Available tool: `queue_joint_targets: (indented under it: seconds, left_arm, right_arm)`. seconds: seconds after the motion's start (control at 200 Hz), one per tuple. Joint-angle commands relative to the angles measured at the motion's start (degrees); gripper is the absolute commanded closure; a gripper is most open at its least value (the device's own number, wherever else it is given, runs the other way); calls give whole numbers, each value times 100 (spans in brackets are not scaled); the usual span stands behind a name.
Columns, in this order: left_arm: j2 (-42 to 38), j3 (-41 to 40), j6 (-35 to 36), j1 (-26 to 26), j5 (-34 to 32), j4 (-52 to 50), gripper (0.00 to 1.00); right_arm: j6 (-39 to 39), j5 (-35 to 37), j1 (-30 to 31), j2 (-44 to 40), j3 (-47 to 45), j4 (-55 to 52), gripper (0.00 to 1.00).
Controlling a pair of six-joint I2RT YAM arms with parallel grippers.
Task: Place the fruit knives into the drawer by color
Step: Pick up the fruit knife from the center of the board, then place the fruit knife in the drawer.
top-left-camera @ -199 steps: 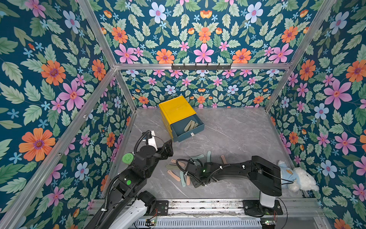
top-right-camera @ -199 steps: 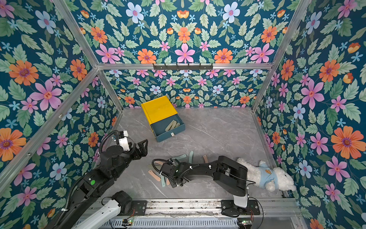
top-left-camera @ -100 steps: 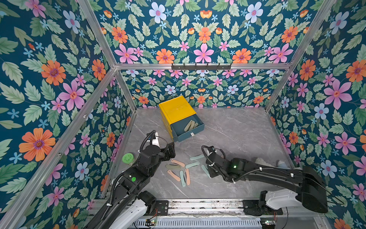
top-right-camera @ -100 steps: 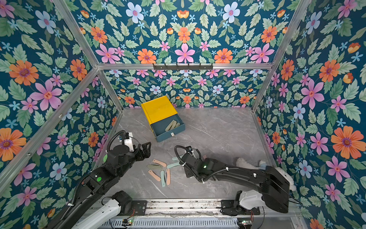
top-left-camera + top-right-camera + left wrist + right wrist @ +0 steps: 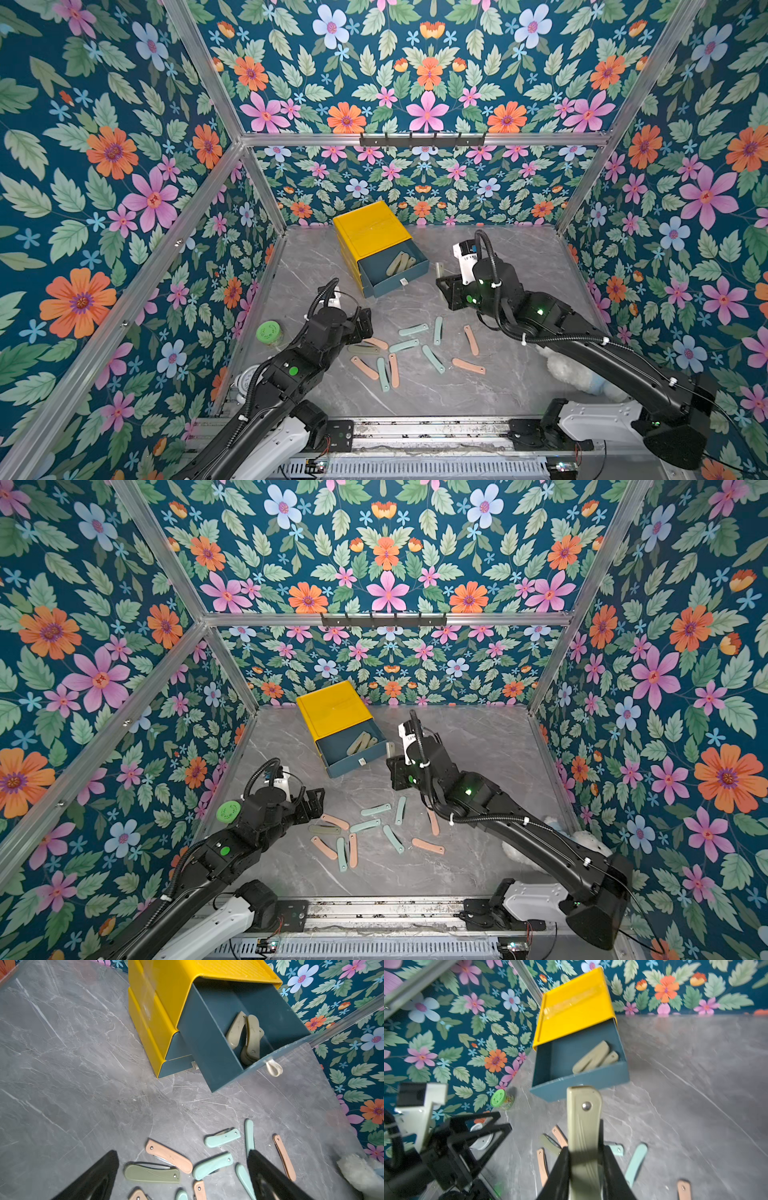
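Now the right tool (image 5: 584, 1148) clamps an olive knife (image 5: 583, 1109) just beside the drawer (image 5: 612, 1077)

Black right gripper (image 5: 584, 1149) clamps an olive-green folded knife (image 5: 583, 1109); perhaps three olive knives (image 5: 593, 1057) lie inside the open teal drawer (image 5: 581, 1083).

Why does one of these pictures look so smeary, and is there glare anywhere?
Right wrist view: the yellow cabinet and wallpaper are smeared, a pale glare streak on the cabinet's top; the olive knife held in the right gripper looks sharper. Left wrist view: crisp, evenly lit. Both top views: sharp, soft shadows, frame bars splayed by the wide lens.
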Motion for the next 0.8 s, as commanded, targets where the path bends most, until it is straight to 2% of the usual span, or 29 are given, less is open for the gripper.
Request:
queue_joint_targets:
  seconds: [0.0, 0.295, 0.515, 0.64, 0.795]
  left_arm:
    - [23, 10, -122, -5, 36, 117, 1]
    - [39, 50, -136, -3, 71, 46, 1]
    - [82, 63, -143, 3, 87, 55, 1]
    - [142, 84, -121, 2, 102, 64, 1]
    - [180, 98, -95, 0, 107, 72, 1]
  right_arm:
    - [-256, -644, -253, 640, 651, 514, 88]
    - [-316, -1156, -694, 2791, 2695, 338, 88]
    - [-232, -1264, -758, 3228, 2760, 416, 86]
    - [-181, -1316, -780, 3300, 2697, 455, 77]
    - [-161, -1343, -780, 3296, 2648, 423, 58]
